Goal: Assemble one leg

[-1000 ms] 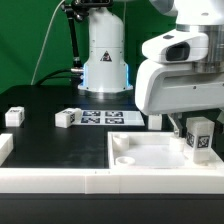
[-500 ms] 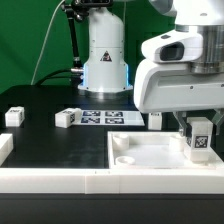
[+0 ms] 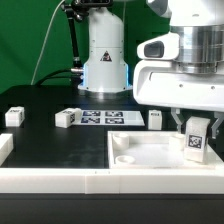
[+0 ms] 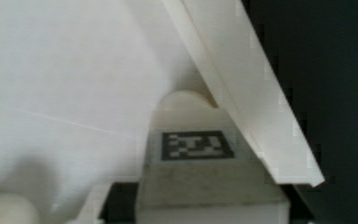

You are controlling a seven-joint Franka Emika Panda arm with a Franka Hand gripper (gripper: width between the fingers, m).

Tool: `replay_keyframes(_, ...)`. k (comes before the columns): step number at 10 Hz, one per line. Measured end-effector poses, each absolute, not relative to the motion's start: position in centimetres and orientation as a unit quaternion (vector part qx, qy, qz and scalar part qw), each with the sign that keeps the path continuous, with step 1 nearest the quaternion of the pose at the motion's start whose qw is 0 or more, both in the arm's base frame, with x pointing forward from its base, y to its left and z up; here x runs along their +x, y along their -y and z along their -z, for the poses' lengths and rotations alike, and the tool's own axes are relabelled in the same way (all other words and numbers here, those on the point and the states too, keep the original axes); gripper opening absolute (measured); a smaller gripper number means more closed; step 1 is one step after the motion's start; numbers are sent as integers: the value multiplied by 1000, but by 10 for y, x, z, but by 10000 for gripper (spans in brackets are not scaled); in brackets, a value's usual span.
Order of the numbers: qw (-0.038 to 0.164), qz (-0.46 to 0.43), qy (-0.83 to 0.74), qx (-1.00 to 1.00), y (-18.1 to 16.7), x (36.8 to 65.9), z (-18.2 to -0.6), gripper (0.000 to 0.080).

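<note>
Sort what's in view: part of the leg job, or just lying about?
In the job:
- gripper
- leg clamped in it
- white panel with corner sockets, under the leg

Lying about:
- far-left block
- block beside the marker board
- block behind the panel

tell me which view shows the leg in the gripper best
The exterior view: the leg shows nearly whole, tag facing the camera, held in the gripper. The wrist view shows only its tagged face, blurred.
</note>
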State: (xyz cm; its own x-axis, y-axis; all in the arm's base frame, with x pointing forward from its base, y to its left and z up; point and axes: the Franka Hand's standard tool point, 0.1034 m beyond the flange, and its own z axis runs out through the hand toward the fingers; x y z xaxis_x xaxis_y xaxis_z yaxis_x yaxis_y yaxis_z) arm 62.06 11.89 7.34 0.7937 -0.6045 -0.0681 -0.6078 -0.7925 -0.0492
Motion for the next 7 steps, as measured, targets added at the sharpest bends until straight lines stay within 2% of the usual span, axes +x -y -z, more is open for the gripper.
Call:
replay_keyframes(2, 30, -29, -453, -891, -120, 621, -73, 291)
replay_keyframes(6, 28, -35, -567, -823, -123, 620, -73, 292)
replay_keyframes(7, 30, -38, -584, -811, -124, 620, -73, 362)
